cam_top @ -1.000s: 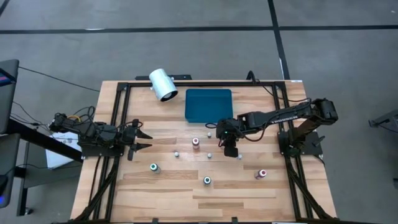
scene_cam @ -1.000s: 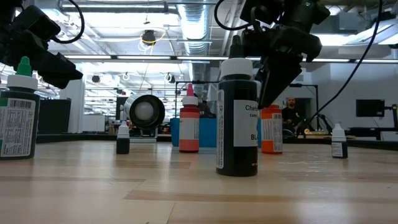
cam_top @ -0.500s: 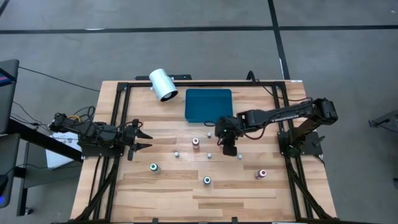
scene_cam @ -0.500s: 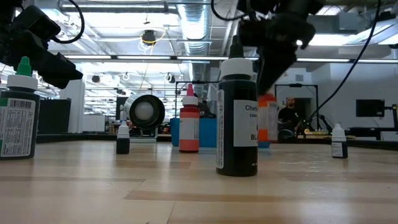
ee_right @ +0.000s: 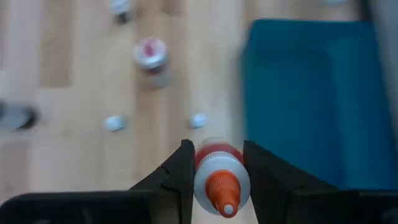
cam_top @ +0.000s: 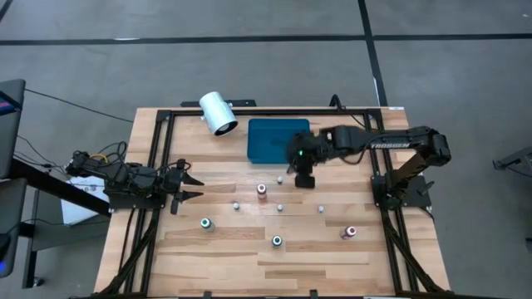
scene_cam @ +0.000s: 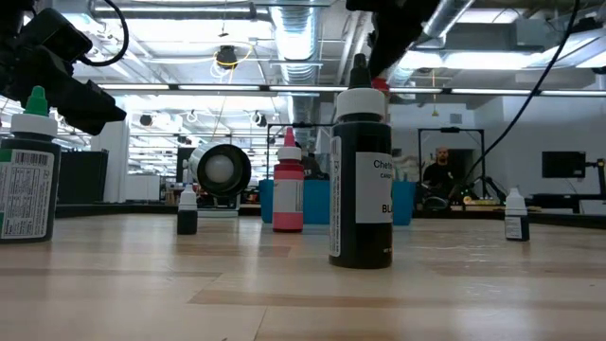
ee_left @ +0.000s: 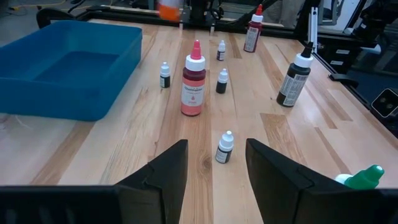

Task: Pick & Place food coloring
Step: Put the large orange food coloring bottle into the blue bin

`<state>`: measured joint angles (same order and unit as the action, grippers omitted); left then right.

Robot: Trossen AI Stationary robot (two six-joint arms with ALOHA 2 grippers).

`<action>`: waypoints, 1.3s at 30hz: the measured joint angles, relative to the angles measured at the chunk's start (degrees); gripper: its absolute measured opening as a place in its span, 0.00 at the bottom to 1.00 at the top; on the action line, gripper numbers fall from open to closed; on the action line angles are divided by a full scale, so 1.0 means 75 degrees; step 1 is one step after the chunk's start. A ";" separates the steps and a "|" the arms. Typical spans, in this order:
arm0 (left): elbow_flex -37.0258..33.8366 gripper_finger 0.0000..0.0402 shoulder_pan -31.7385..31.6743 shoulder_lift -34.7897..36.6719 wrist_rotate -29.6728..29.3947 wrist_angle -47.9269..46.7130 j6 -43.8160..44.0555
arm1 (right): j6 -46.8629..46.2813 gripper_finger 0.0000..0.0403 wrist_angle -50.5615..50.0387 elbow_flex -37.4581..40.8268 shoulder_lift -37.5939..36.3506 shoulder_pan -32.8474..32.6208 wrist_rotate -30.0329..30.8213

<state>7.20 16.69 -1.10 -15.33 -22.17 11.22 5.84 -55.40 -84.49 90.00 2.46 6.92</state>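
Note:
My right gripper (cam_top: 303,173) is shut on an orange-red food coloring bottle (ee_right: 220,179) with an orange tip, above the table by the near right corner of the blue tray (cam_top: 278,139). The bottle also shows far off in the left wrist view (ee_left: 169,9). Other bottles stand upright on the wood: a red-topped one (cam_top: 262,190), another red-topped one (cam_top: 350,232), and one green-topped and one black-topped one. My left gripper (cam_top: 188,188) is open and empty at the table's left side. My right gripper pinches the bottle between its two fingers, one on each side of it at the white collar (ee_right: 204,175) below the orange tip. The fingers come from above, pointing down. The bottle is upright, tip up, lifted clear of the table.
A big white cylinder (cam_top: 218,113) lies left of the tray at the far edge. Several tiny white-capped bottles (cam_top: 280,207) stand in the middle of the table. A black bottle (scene_cam: 362,180) stands close in the low view. A person (scene_cam: 438,175) shows in the room behind.
My right gripper has lifted the orange-red bottle off the table and carried it up and toward the far edge, to the blue tray's near right corner. The bottle has stayed upright in the hold.

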 joint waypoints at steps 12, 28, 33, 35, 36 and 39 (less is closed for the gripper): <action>0.0000 0.38 -0.0002 0.0000 0.0000 0.0002 0.0005 | 0.0863 0.28 -0.0469 -0.0460 0.0000 0.1781 -0.0008; 0.0000 0.38 -0.0001 -0.0001 -0.0003 0.0002 -0.0060 | 0.1399 0.29 0.0061 -0.0454 0.0411 0.3059 -0.0931; 0.0000 0.38 -0.0003 -0.0002 -0.0003 0.0002 -0.0061 | 0.1691 0.28 0.0212 -0.0454 0.1040 0.3350 -0.1137; 0.0000 0.38 0.0000 0.0000 -0.0006 0.0002 -0.0064 | 0.1714 0.28 0.0284 -0.0452 0.1275 0.3467 -0.1138; 0.0000 0.38 -0.0001 0.0000 -0.0003 0.0002 -0.0062 | 0.1770 0.29 0.0359 -0.0452 0.1374 0.3527 -0.1148; 0.0000 0.38 -0.0003 0.0000 -0.0003 0.0001 -0.0063 | 0.1889 0.29 0.0473 -0.0451 0.1643 0.3720 -0.1151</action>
<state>7.20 16.67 -1.10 -15.35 -22.16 10.75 20.01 -51.85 -87.88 102.32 30.36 -1.72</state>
